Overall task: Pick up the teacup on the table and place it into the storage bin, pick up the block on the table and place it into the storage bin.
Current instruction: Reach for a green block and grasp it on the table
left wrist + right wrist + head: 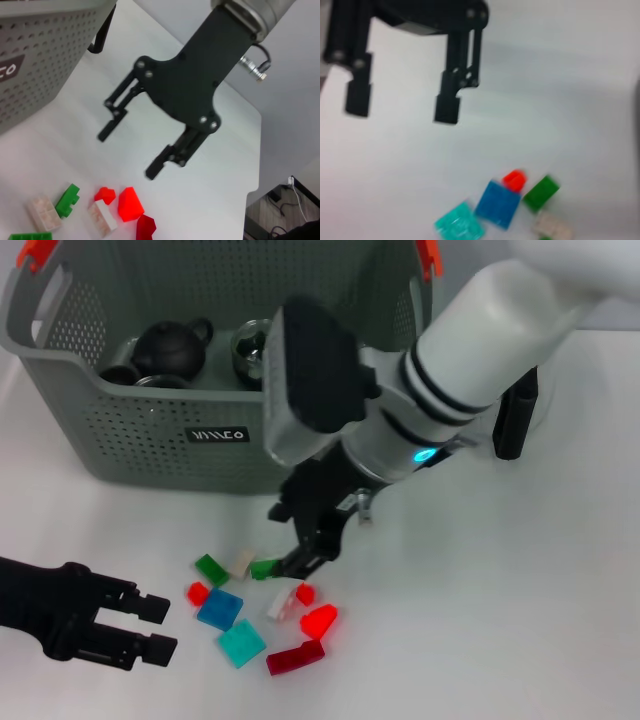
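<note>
Now the right gripper [312, 552] is hovering with fingers apart over the blocks [262, 606] — no teacup visible on the table (dark teaware sits in the storage bin [150, 450]); centring on one block matters — left gripper [150, 628] idling, fingers apart

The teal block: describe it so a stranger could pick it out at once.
Start at the grey-green storage bin and drop to the block scatter in front of it. The teal block lies at the scatter's near edge, touching the darker blue block. It is the only flat, pale turquoise square.
</note>
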You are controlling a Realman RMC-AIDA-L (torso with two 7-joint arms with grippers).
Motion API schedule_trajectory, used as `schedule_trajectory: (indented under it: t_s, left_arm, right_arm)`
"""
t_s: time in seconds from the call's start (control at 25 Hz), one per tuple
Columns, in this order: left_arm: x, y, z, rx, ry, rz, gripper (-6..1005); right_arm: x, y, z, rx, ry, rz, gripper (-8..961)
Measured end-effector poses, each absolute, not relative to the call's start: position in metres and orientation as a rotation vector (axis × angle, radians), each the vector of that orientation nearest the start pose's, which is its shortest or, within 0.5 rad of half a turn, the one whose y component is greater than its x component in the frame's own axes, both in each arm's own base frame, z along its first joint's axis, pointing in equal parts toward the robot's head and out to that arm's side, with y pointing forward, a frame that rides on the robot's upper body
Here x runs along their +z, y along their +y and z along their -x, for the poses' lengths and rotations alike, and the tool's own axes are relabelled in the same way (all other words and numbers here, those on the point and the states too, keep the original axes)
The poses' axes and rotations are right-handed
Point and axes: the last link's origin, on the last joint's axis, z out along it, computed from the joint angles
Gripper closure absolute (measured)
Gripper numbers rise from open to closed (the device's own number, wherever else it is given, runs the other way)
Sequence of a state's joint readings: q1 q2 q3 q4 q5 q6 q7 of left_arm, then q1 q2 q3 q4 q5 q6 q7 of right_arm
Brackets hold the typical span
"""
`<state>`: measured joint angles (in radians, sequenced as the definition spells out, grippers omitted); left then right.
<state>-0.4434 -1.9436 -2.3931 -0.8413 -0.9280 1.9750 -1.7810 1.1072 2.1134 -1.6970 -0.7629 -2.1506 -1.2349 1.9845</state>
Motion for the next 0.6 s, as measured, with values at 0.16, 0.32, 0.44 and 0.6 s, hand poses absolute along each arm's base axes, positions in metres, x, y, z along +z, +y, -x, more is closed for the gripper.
schedule_trajectory:
  t_s: [0.16,0.32,0.44,0.6]
  left_arm:
    - [0.062,0.27,0.292,-0.358,-1.128,3.013,322]
    - [0.06,0.271,0.29,-0.36,-1.12,3.02,322]
    - [0.059,0.272,0.289,-0.36,-1.116,3.022,322]
    - [0.059,0.272,0.289,-0.36,-1.104,3.028,322]
  right_arm:
    - [-0.136,0.368,-0.063,-0.384,-0.146,3.095,284]
    - [-0.145,0.367,-0.067,-0.342,-0.118,3.086,285]
    - [-0.15,0.366,-0.07,-0.327,-0.101,3.083,286]
    - [-0.154,0.365,-0.077,-0.332,-0.073,3.082,288]
